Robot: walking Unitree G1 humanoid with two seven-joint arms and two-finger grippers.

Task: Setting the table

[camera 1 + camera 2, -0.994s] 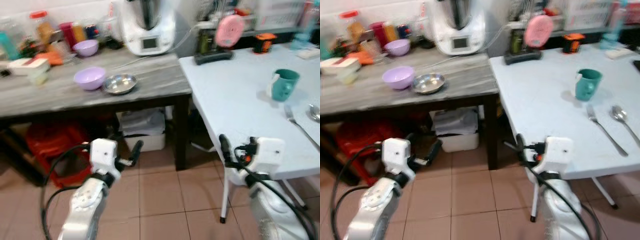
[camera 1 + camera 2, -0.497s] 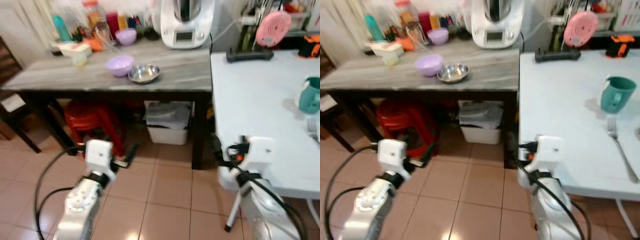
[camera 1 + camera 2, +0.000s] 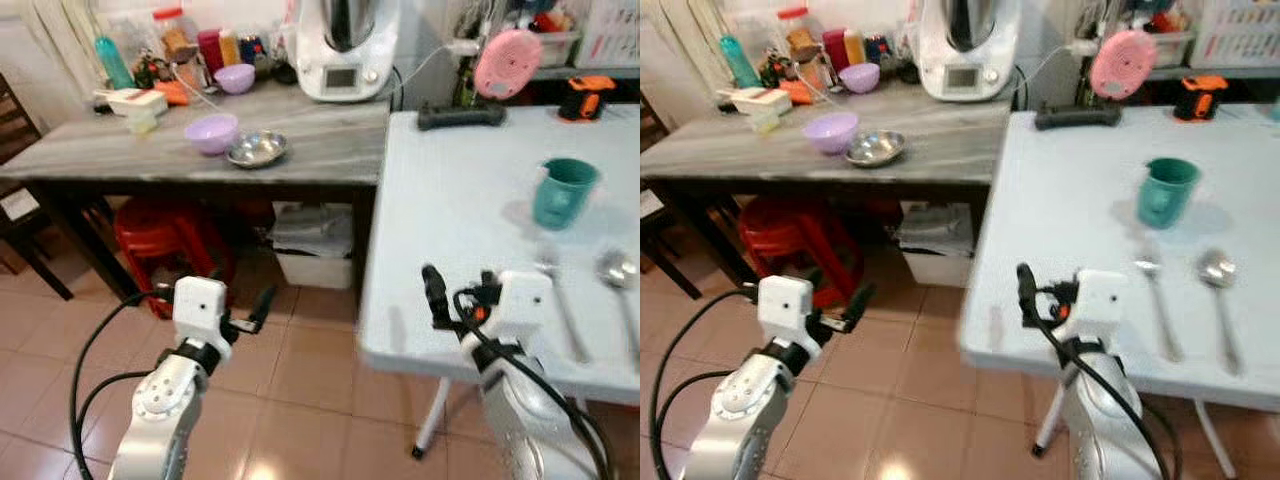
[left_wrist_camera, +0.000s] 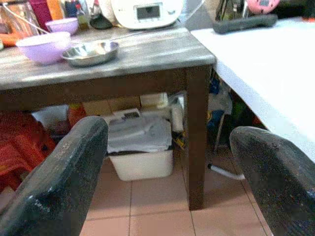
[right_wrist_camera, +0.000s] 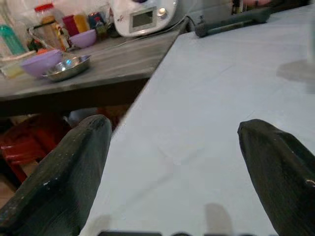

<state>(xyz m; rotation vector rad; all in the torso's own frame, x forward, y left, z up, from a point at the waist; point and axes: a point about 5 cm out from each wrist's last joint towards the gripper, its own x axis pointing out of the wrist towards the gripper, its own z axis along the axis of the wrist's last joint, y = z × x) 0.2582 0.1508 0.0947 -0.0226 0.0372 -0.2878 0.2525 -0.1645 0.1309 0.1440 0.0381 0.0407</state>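
A: What do we have on the white table [image 3: 1060, 200]?

B: We see a teal cup [image 3: 1165, 192] standing upright toward the far side, with a fork [image 3: 1157, 303] and a spoon [image 3: 1218, 300] lying side by side nearer us, slightly blurred. The table's right part is cut off by the frame.

A: And our grippers?

B: Our right gripper [image 5: 172, 162] hovers over the near edge of the white table, fingers spread wide, nothing between them. Our left gripper [image 4: 162, 162] is high above the tiled floor [image 3: 300, 370], also wide open and empty, facing the grey wooden table [image 3: 200, 150].

A: What sits on that one?

B: A lilac bowl [image 3: 212, 132] just beside a steel bowl [image 3: 256, 150], a second small purple bowl [image 3: 235, 78] farther back, and a white kitchen machine [image 3: 340, 50] cut off at the top. The bottles and jars [image 3: 180, 45] at the back we cannot tell apart well.

A: Underneath?

B: A red stool [image 3: 165, 235] and a white bin [image 4: 140, 147], both partly hidden in shade. A pink round object [image 3: 508, 62] and an orange-black item [image 3: 580, 95] stand at the white table's far edge; we cannot identify them.
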